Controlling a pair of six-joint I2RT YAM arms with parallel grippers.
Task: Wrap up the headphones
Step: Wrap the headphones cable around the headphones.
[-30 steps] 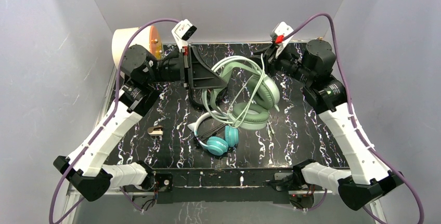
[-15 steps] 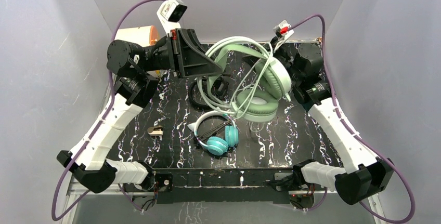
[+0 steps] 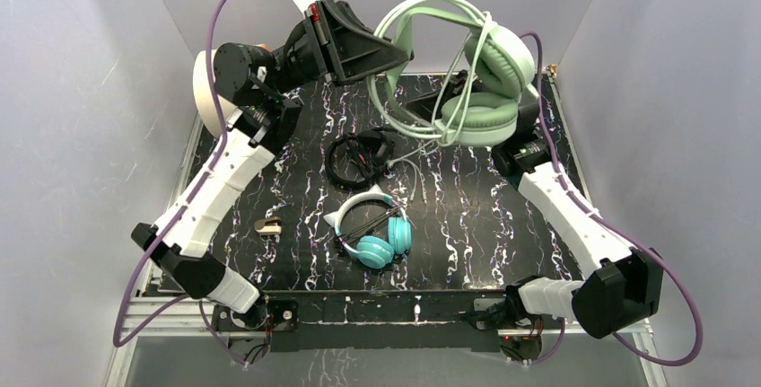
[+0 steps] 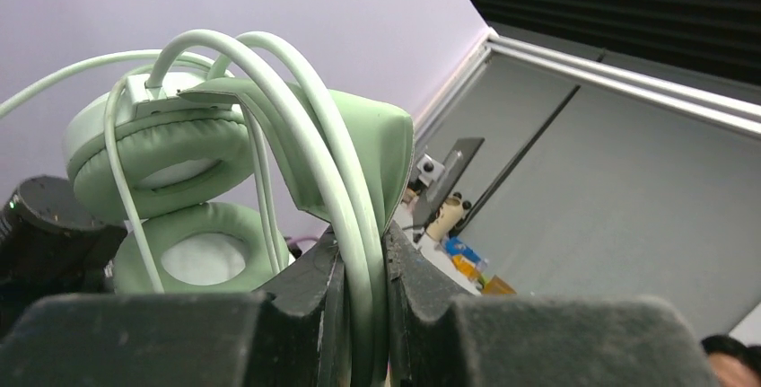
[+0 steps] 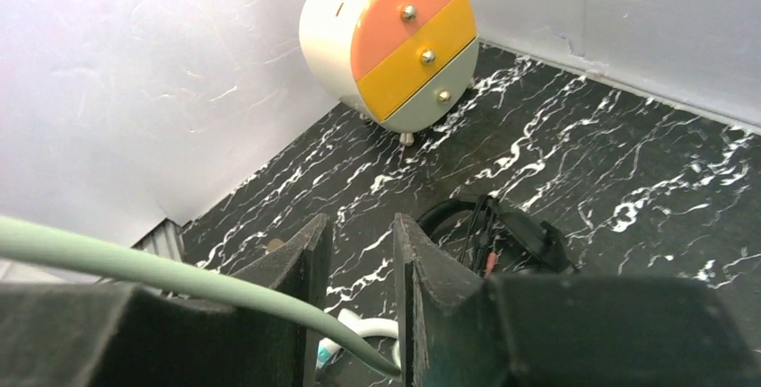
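The left claw [image 4: 363,261] is pinching the band of the sage-green headphones [image 3: 489,91], its jaws narrowed onto the arch. It is holding the headset in the air above the far part of the tabletop [image 3: 467,216]. The band's long axis is running from the left claw across toward the right arm, and the two ear cups are hanging at that right-hand end, stacked one above the other. That is putting the right arm nearer to the cups and to the loose light cable [image 5: 135,266].

The right claw [image 5: 361,225] is standing partly open. The cable is crossing its left finger and dropping into the gap, probably without being squeezed, though the overhead view is hiding this claw behind the cups. Only the right wrist view is showing that gap, along with a drum-shaped drawer chest [image 5: 404,37] in the far corner.

The overhead view is showing the black headphones [image 3: 359,155] and the teal headphones [image 3: 381,243] lying on the tabletop, apart from both claws.
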